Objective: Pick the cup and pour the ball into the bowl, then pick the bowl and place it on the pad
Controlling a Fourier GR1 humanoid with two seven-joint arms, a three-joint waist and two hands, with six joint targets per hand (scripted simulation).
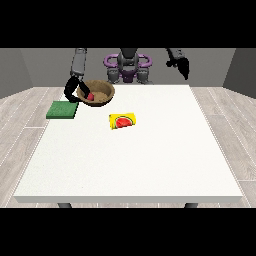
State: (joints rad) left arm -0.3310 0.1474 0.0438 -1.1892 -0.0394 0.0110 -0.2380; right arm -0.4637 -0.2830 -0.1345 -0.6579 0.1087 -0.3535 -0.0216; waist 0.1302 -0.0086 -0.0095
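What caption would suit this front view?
Hand at the view's left holds the brown bowl beside the green pad; yellow cup lies nearby.

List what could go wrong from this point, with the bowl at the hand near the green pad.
1. The hand at the view's left is at the rim of the brown bowl, on its left side only; the bowl could tip and the red ball inside could roll out.
2. The green pad lies at the table's left edge, so a bowl set down off-centre may overhang it.
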